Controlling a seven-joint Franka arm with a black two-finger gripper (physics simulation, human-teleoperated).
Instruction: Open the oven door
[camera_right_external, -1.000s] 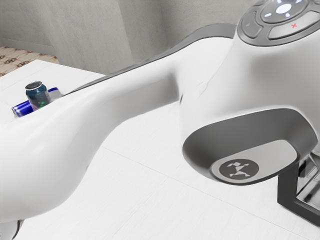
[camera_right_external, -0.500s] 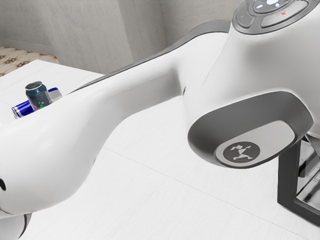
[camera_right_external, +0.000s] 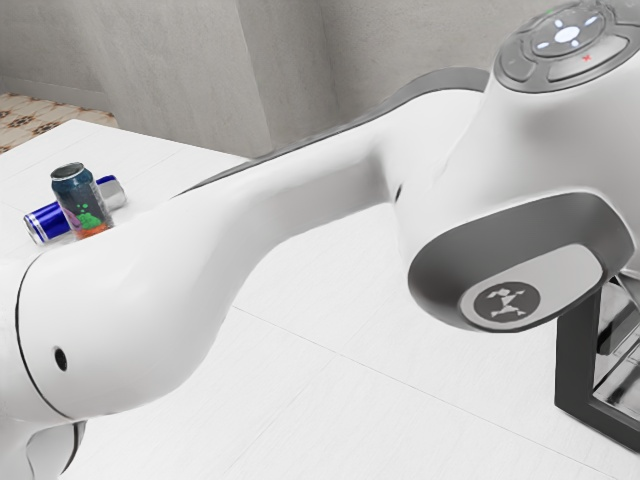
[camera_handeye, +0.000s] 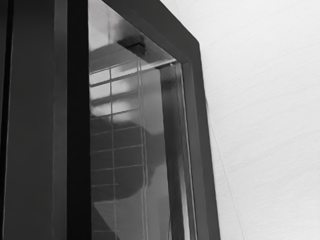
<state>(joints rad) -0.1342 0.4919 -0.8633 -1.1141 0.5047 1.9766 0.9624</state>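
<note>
I count two drink cans (that makes a pair): one blue-green can (camera_right_external: 80, 203) and one blue can (camera_right_external: 44, 222). There is one robot arm (camera_right_external: 290, 200), and it has one round badge (camera_right_external: 507, 301) on it. I see one white desk (camera_right_external: 320, 400) and one tiled floor (camera_right_external: 28, 118). There is just one oven (camera_handeye: 35, 125) too. It has one big glass pane (camera_handeye: 127, 182), and I can count one wire rack (camera_handeye: 113, 125) through the glass.

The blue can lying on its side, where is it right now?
The blue can is on the white table at the exterior view's left, partly hidden behind the upright can, just above the robot's white arm in the picture.
</note>
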